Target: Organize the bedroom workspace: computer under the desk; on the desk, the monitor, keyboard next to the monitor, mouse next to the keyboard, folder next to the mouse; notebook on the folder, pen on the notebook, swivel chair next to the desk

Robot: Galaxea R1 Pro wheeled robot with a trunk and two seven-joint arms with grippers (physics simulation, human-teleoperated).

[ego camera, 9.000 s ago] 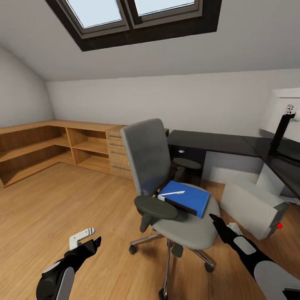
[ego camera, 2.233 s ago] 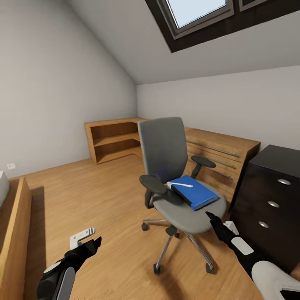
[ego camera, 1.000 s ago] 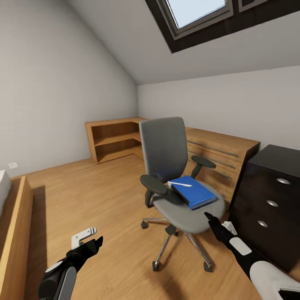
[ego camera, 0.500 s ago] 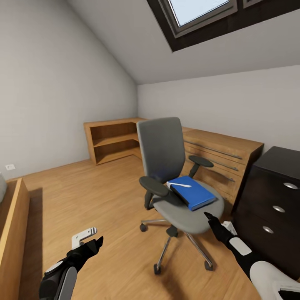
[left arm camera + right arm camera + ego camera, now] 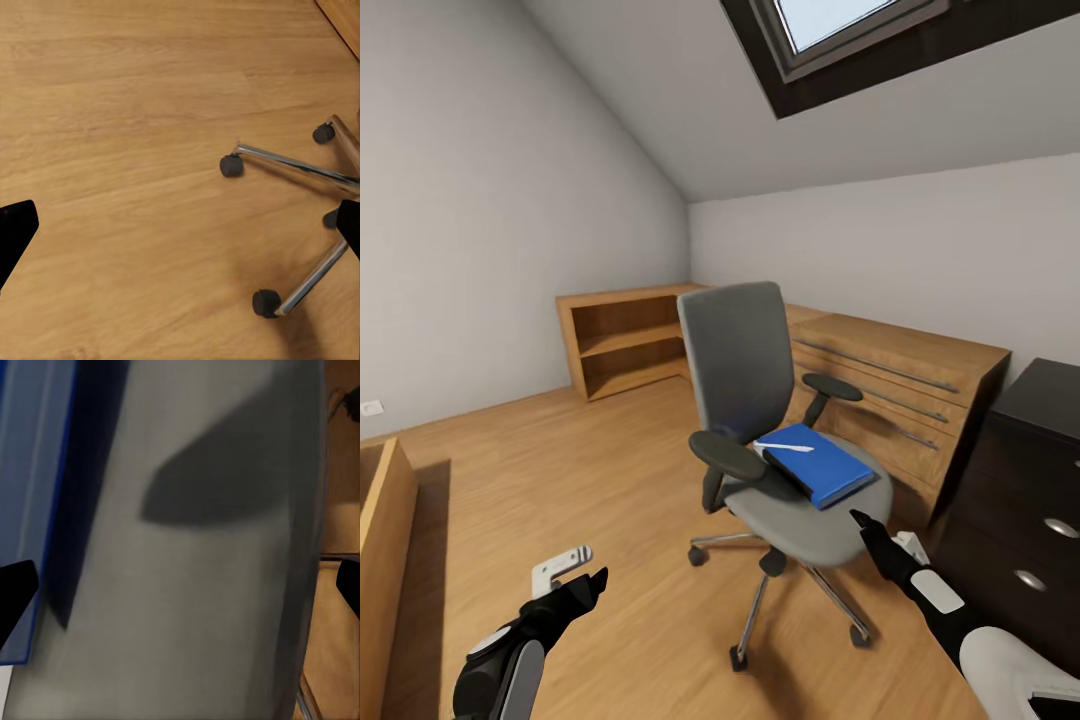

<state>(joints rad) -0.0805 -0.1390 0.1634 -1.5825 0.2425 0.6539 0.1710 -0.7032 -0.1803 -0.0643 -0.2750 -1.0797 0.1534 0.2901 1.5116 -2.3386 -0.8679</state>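
Both my grippers gape wide, empty: left gripper (image 5: 575, 580) low over floor (image 5: 560, 470), right gripper (image 5: 875, 535) near chair (image 5: 760, 400) seat edge. Folder (image 5: 815, 465) lies on the seat, pen (image 5: 782, 446) on top.

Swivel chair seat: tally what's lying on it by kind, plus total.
folder: 1
pen: 1
Total: 2, both on the swivel chair seat.
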